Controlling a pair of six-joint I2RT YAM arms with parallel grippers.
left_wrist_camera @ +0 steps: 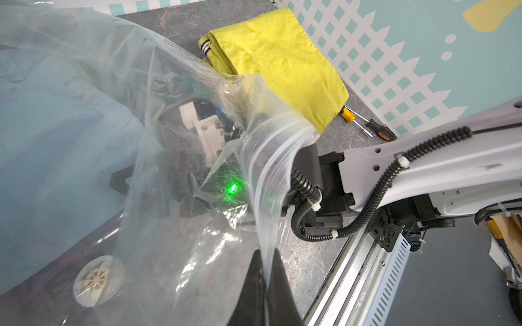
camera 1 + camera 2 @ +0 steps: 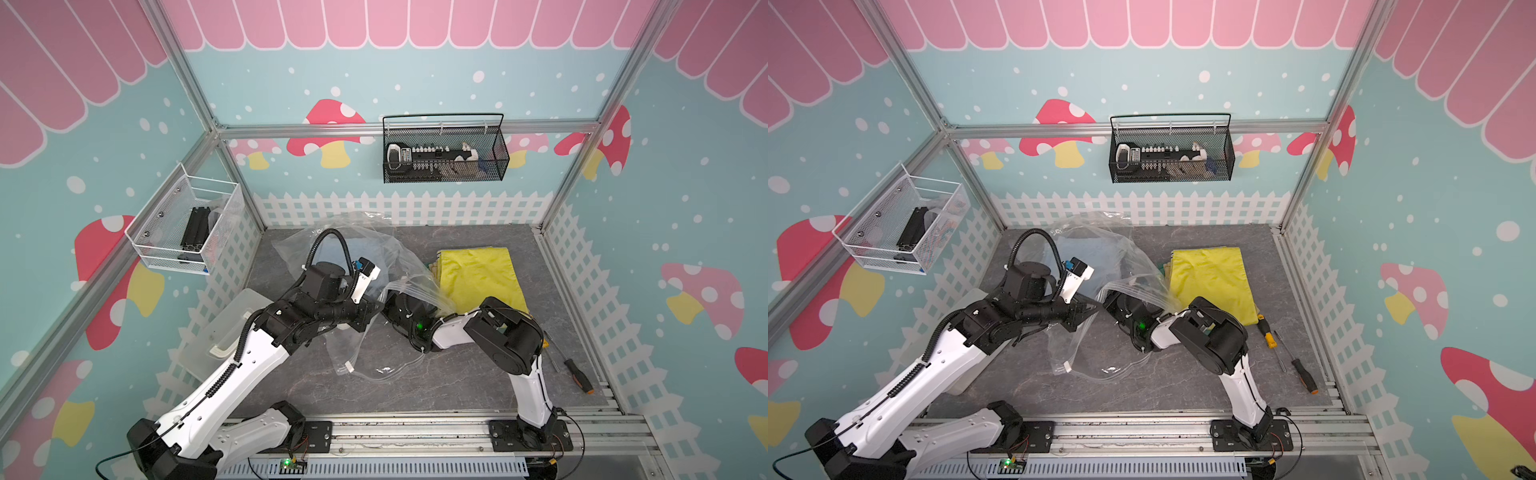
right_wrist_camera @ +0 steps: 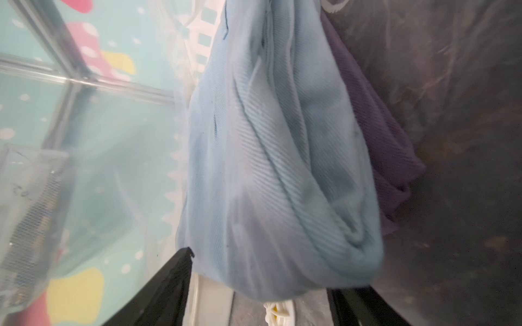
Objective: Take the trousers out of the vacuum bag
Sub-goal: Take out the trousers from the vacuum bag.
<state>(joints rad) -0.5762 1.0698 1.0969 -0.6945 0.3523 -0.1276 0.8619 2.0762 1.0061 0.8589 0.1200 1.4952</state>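
**A:** Finger status?

**B:** My left gripper (image 1: 267, 264) is clamped on the bag (image 1: 169, 240) at its ridged zip edge. My right gripper (image 3: 262, 293) is inside the bag with its jaws spread wide and the blue trousers (image 3: 268, 169) bulging between them. They don't look pinched, though the view through the film is blurry.

**A:** Why split the arms that way?

**B:** The film is floppy. My left holds the edge up so the mouth gapes, which gives my right a clear reach. I'd expect the film to sag onto the wrist otherwise.

**A:** Where are the trousers?

**B:** The blue trousers and the purple trousers (image 3: 381, 127) are in the bag, touching each other. The yellow trousers (image 2: 478, 278) are out, lying flat on the table (image 2: 436, 395) just beside the bag mouth, on top of more folded cloth.

**A:** Any labels?

**B:** Nothing legible. The white valve (image 1: 91, 280) on the bag shows no marking. Gear in the black basket (image 2: 444, 176) on the back wall has white print, but it's too small to read.
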